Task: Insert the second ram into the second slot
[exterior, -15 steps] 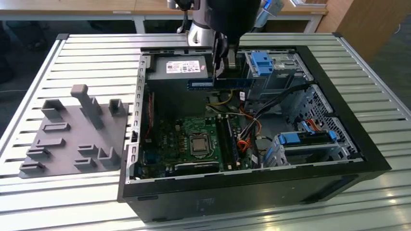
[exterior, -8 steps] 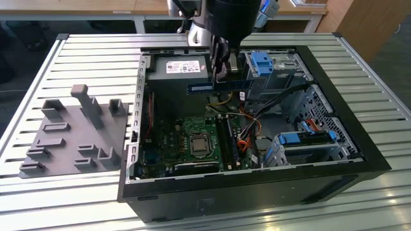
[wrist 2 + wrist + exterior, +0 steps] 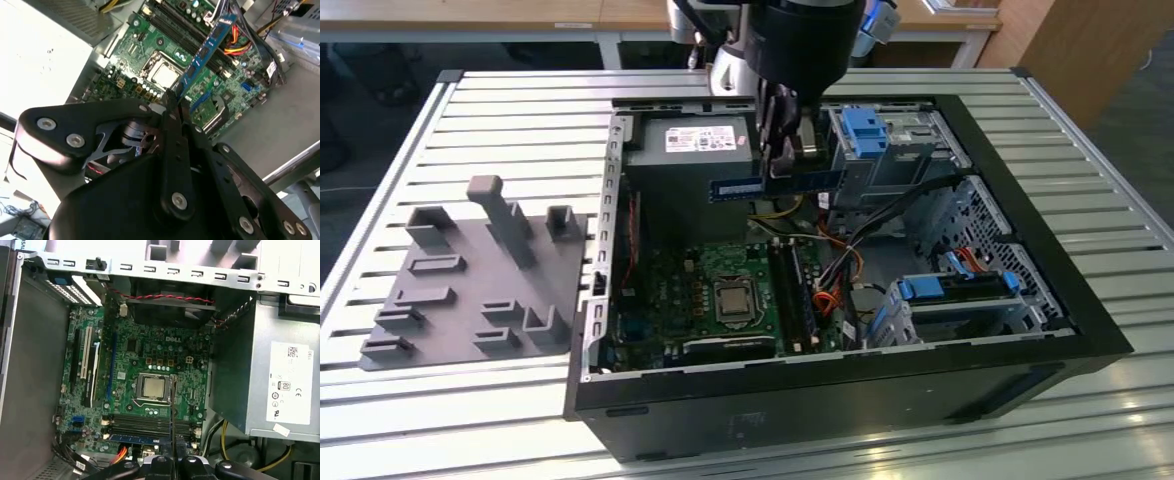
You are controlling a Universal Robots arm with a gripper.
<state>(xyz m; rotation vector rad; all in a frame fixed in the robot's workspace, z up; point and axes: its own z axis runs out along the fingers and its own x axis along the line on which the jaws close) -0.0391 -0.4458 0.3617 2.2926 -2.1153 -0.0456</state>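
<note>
Reading from the exterior view's left: a grey peg tray (image 3: 454, 290) on the slatted table (image 3: 400, 130), just beside the open computer case (image 3: 1067, 330). Inside the case, the grey power supply (image 3: 687, 150) at the far end, then the green motherboard (image 3: 707, 290) nearer the camera, with the dark memory slots (image 3: 794, 290) towards its right side. Above the power supply's right edge, the gripper (image 3: 787, 172), clenched on the second ram (image 3: 767, 186) and holding it level in the air, well above the slots and turned across their line. In the second wrist view, the second ram (image 3: 206, 50) reaching out from the closed jaws over the board. In the first wrist view, a blue stick (image 3: 142, 438) lying seated along one slot. Further right in the exterior view, orange cables (image 3: 827, 300) just beside the slots, then the bright-blue drive clips (image 3: 865, 130). Likely trouble from here: snagging a cable on the way down; landing on the occupied slot or the wrong neighbour; meeting the slot crosswise, tilted or with the notch off its key, so jamming one end and slipping in the pads under pressure.
</note>
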